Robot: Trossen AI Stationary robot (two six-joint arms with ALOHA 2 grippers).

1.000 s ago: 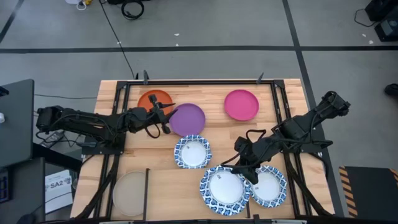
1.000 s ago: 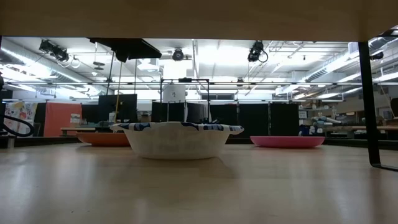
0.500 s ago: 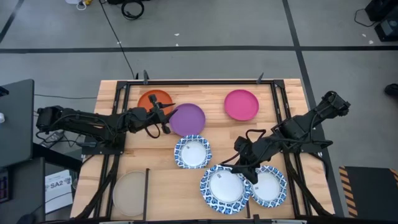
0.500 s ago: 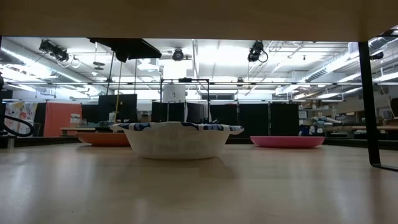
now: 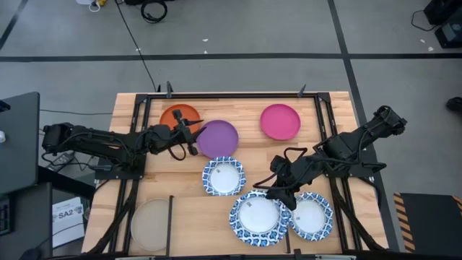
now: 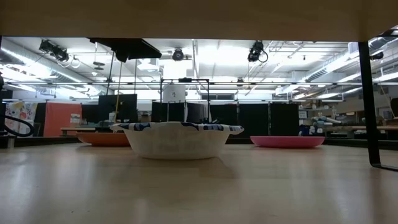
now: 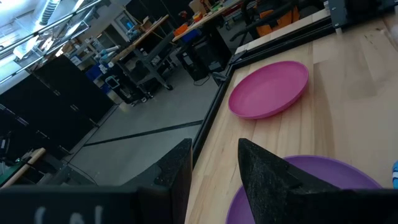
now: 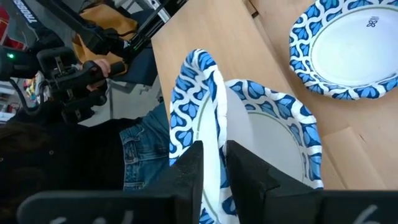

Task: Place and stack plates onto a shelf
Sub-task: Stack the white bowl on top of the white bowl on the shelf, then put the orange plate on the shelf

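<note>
Shelf (image 5: 188, 198): flat pale wood, fine straight grain, matte, with thin black metal bars running across it and along its edges.

Landmark: purple plate (image 5: 217, 138), a smooth solid-coloured round with a shallow raised rim, lying flat.
- Orange plate (image 5: 178, 115): just beside the purple plate, toward the shelf's far-left corner. Same plain glossy look.
- Magenta plate (image 5: 280, 120): near the purple plate, on its right, apart from it. In the left wrist view its rim curls up softly.
- Small blue-rimmed plate (image 5: 223, 176): directly in front of the purple plate, close by. White centre, scalloped paper-like edge with blue leaf pattern.
- Large blue-rimmed plate (image 5: 257, 215): farther front and right of the purple plate, same white and blue pattern, fluted rim.
- Another blue-rimmed plate (image 5: 312, 217): just right of the large one.
- Beige plate (image 5: 151, 223): well apart from the purple plate, at the front-left, pale and plain.

Left gripper (image 5: 190, 136): well above the purple plate's left rim, fingers set a little apart in the left wrist view, not touching it.

Right gripper (image 5: 273, 192): front-right of the purple plate, pinching the large blue-rimmed plate's rim between its fingers (image 8: 186, 171), the edge bent up.
</note>
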